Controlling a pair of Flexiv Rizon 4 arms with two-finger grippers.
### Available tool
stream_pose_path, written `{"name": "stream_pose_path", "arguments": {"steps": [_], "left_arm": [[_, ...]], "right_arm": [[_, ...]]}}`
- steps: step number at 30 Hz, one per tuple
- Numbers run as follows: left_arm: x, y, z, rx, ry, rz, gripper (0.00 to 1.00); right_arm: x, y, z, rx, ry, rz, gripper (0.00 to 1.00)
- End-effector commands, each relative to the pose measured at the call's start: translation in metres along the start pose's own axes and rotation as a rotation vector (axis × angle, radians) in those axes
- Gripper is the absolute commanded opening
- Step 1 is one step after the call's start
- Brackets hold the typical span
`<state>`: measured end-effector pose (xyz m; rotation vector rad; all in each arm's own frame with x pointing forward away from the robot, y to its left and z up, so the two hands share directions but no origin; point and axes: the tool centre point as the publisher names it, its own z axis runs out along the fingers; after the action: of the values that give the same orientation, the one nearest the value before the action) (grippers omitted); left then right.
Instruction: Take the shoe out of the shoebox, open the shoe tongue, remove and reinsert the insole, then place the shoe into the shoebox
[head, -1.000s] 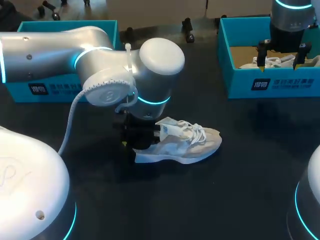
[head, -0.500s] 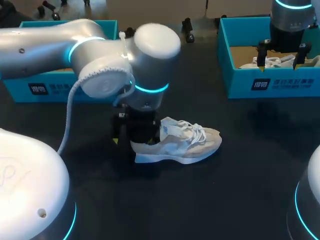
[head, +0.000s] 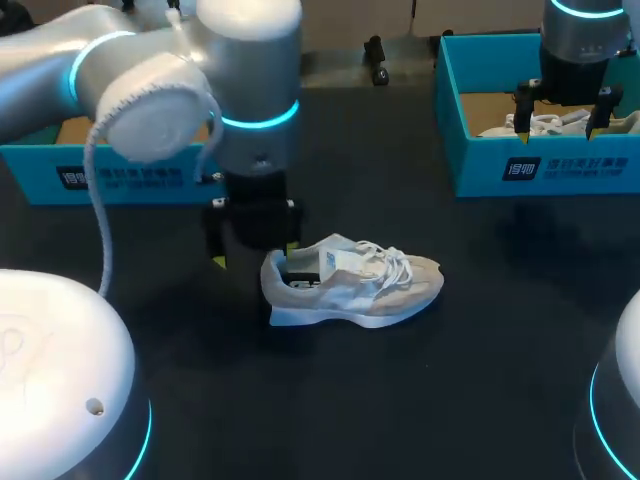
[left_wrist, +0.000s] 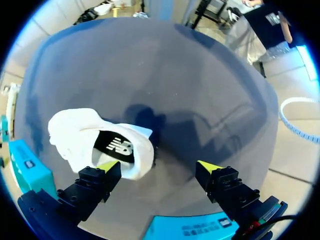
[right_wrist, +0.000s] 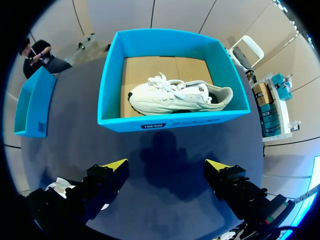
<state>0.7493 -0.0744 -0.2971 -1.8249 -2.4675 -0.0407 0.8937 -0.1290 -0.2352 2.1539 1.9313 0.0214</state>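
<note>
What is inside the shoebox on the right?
One white shoe lies on the brown cardboard bottom of the shoebox. What is under the shoe or within it is covered.

Head camera is fixed high behind the robot and looks down over the whole bench (head: 420, 420). Left wrist camera faces down, close above the shoe (left_wrist: 85, 140) heel. Right wrist camera faces down from higher, over the right shoebox (right_wrist: 107, 85). Head and left wrist share the shoe. Head and right wrist share that shoebox.
</note>
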Motion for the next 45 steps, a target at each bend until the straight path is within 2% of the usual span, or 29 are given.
{"name": "stream_pose_path", "arguments": {"steps": [1, 7, 9, 15, 22, 45], "left_arm": [[0.027, 0.0, -0.017, 0.005, -0.136, -0.034, 1.0], [0.042, 0.001, -0.026, 0.023, -0.179, -0.124, 1.0], [0.051, 0.006, -0.03, 0.024, -0.201, -0.199, 1.0], [0.075, 0.025, -0.041, 0.113, -0.252, -0.315, 1.0], [0.089, 0.042, -0.046, 0.138, -0.275, -0.365, 1.0], [0.089, 0.042, -0.046, 0.138, -0.275, -0.365, 1.0]], "right_arm": [[0.0, -0.001, 0.001, -0.002, 0.001, 0.0, 1.0], [0.0, -0.001, 0.001, -0.002, 0.001, 0.0, 1.0], [0.0, -0.001, 0.001, -0.002, 0.001, 0.0, 1.0], [0.0, -0.001, 0.001, -0.002, 0.001, 0.0, 1.0], [0.0, -0.001, 0.001, -0.002, 0.001, 0.0, 1.0], [0.0, -0.001, 0.001, -0.002, 0.001, 0.0, 1.0]]}}
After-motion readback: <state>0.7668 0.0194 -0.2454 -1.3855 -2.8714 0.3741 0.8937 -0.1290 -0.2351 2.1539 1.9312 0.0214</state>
